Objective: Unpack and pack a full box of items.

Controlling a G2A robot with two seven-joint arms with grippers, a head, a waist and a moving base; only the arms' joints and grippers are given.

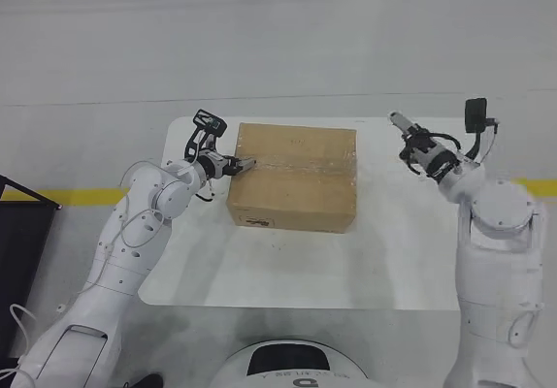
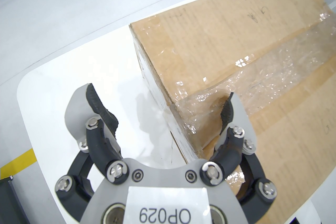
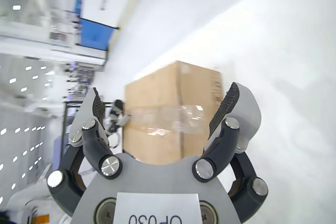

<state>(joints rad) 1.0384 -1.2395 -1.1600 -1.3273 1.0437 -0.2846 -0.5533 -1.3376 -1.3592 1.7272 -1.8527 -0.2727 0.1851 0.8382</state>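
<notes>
Box (image 1: 294, 175) sits taped shut on white table (image 1: 395, 262) over grey floor (image 1: 259, 48).

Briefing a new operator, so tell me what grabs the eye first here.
A sealed cardboard box sits in the middle of the white table, clear tape running along its top seam. The left end effector is open at one end of the box, one finger at the tape there. The right end effector is open beyond the other end, apart from it.
</notes>
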